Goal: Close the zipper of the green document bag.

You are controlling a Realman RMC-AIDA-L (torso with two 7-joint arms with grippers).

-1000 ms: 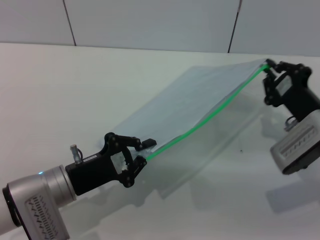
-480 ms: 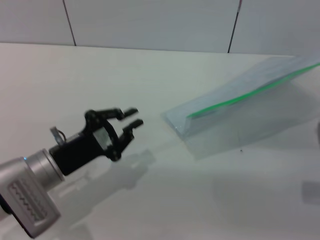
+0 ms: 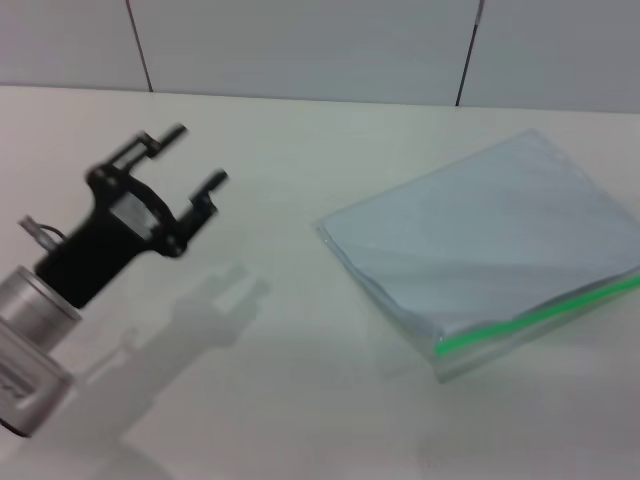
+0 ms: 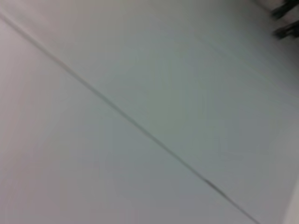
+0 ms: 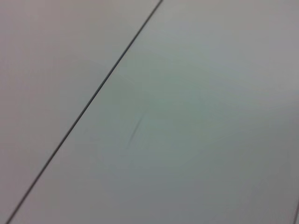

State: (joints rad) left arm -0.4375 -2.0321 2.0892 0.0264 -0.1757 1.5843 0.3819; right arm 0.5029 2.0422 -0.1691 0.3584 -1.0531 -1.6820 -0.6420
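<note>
On the right of the white counter (image 3: 300,400), in the head view, the green document bag (image 3: 480,240) lies flat, its zipper (image 3: 535,315) along the near edge; whether it is fully shut cannot be told. Well apart to the left, the left hand (image 3: 190,160) hangs raised with fingers spread, holding nothing. The right hand is out of sight. Both wrist views show only pale panels with a dark seam, but for black fingertips in a corner of the left one. To finish well, check the zip's end before retreating.
</note>
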